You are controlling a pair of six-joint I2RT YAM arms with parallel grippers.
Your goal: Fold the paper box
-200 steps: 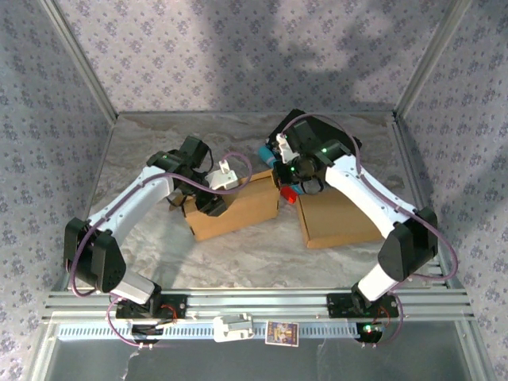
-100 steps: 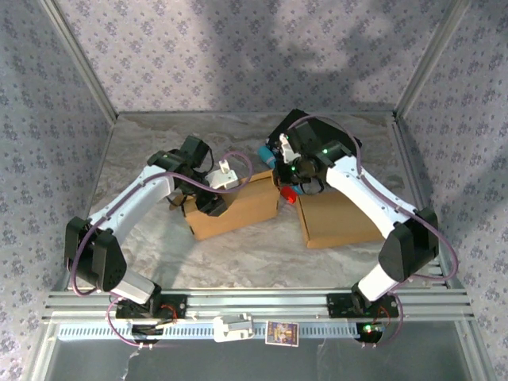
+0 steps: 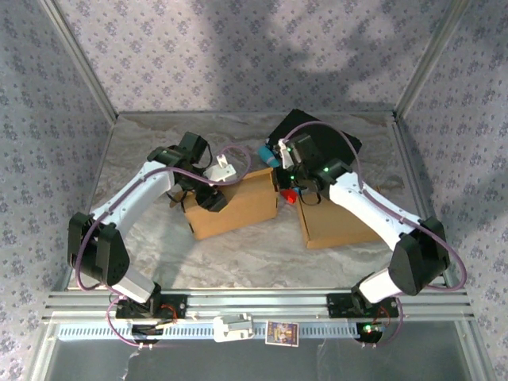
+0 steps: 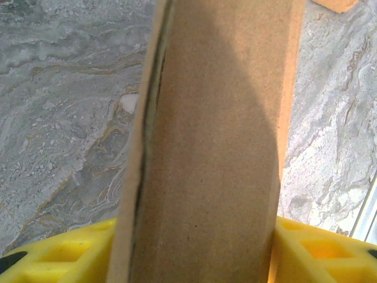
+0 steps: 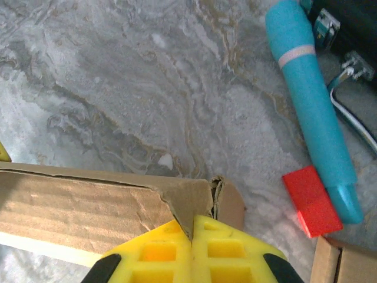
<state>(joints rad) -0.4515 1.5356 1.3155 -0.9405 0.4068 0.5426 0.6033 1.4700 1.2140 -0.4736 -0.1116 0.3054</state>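
The brown paper box (image 3: 238, 206) stands mid-table between both arms. My left gripper (image 3: 215, 190) sits at the box's left end. In the left wrist view a broad cardboard panel (image 4: 212, 147) sits between the yellow fingers (image 4: 318, 247), and the left gripper (image 4: 194, 250) is part open. My right gripper (image 3: 286, 183) is at the box's far right corner. In the right wrist view the right gripper (image 5: 193, 231) is shut, with a torn corner of the box's flap (image 5: 188, 197) pinched in the seam.
A flat cardboard piece (image 3: 340, 218) lies to the right of the box. A teal marker (image 5: 312, 106) and a red block (image 5: 311, 201) lie by the right gripper, with a black device (image 3: 317, 135) behind. Patterned walls ring the marble table (image 3: 143, 151).
The box looks much the same from above. The left gripper has shifted slightly back. The right arm's elbow has swung down and to the right.
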